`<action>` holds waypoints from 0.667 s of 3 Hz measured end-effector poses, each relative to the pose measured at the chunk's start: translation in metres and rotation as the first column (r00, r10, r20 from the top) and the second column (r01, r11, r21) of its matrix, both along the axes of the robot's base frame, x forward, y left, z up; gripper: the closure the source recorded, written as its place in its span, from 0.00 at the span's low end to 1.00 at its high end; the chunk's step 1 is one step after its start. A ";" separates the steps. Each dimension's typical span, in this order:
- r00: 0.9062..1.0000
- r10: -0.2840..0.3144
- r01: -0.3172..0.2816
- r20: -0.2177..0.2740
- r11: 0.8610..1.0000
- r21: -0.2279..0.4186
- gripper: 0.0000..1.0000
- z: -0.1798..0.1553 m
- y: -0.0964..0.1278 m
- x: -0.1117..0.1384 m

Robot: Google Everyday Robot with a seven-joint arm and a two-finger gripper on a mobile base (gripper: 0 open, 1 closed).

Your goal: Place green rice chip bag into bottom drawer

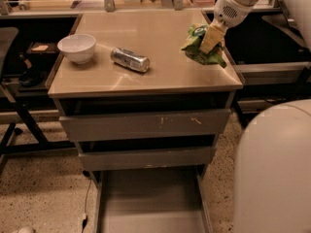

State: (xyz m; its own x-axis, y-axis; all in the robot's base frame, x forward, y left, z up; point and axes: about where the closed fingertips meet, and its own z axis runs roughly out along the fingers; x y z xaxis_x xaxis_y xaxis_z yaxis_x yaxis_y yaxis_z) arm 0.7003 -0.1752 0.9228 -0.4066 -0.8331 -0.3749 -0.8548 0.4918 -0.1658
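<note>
Jaws clamped on the bag (pixel 198 51), pinching its upper part from above; one tan finger (pixel 211 37) shows across the front of the pouch. The gripper (pixel 210 39) is over the desk's (pixel 160 79) right side, near the right edge, coming in from the white arm (pixel 238 1) at top right.

Bag: green, crumpled, long axis slanting from upper left to lower right, lower end pointing toward the desk's right edge. Can't tell whether its bottom touches the desk or hangs just off it. No lettering readable on it (too crinkled).

Can (pixel 129 59): silver, lying on its side mid-desk, well left of the bag, long axis roughly left-right with the right end nearer the camera. No label readable.

Bowl (pixel 77 47): white, upright, left of the can, near the left edge.

Below the desk top, two shallow grey drawers (pixel 146 125) with scuffed fronts. Bottom drawer (pixel 150 203) is pulled out, flat grey floor showing, well below the bag. White robot body (pixel 274 174) fills the lower right.
</note>
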 end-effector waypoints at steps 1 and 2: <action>0.999 -0.035 0.035 -0.009 0.999 0.011 1.00 0.013 0.004 -0.043; 0.998 -0.023 0.023 -0.062 1.000 -0.003 1.00 -0.008 0.009 -0.058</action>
